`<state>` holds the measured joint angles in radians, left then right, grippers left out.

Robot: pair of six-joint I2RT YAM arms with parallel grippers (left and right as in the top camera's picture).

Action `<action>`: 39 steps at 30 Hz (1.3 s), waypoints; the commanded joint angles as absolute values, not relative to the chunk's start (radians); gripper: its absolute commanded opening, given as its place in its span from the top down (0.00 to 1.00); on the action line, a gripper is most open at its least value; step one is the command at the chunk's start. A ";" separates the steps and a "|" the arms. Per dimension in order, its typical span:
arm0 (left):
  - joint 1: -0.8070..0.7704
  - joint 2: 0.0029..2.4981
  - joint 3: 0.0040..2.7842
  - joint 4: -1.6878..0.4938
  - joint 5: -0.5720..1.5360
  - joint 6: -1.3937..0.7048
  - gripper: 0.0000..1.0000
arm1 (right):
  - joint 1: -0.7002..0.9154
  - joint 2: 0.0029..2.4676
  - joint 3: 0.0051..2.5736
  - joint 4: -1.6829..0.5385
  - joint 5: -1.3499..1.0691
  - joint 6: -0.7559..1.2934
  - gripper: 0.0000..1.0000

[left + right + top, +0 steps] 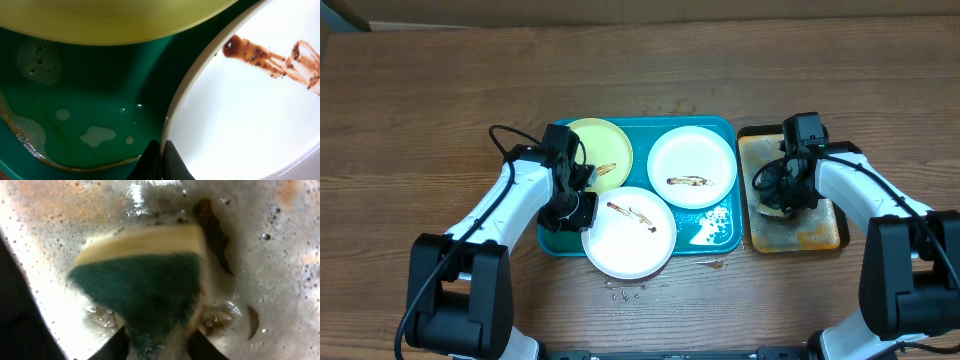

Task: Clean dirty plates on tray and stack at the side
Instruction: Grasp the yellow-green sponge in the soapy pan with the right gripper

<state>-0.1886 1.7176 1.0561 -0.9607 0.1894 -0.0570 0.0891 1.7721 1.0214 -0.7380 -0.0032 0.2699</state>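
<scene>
The teal tray (725,232) holds three plates. A pale yellow-green plate (605,145) lies at its back left, and a white plate (692,165) with a brown smear at its back right. A second smeared white plate (630,235) lies at the front, over the tray's front rim. My left gripper (582,212) is shut on this plate's left rim. The left wrist view shows the jaws (162,157) pinching the rim of the white plate (240,115) above the wet tray floor (75,95), with the yellow-green plate (115,20) behind. My right gripper (159,342) is closing on a green and yellow sponge (142,275).
A smaller black-rimmed orange-brown tray (820,232) full of soapy water stands to the right of the teal tray, with my right gripper (775,195) inside it. Foam patches lie on the teal tray's front right. Water drops sit on the wooden table (420,100) in front of the tray.
</scene>
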 commanded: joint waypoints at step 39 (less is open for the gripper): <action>-0.192 1.728 1.067 -0.963 0.184 -0.075 0.94 | 0.094 1.737 0.953 -0.722 0.074 0.315 0.68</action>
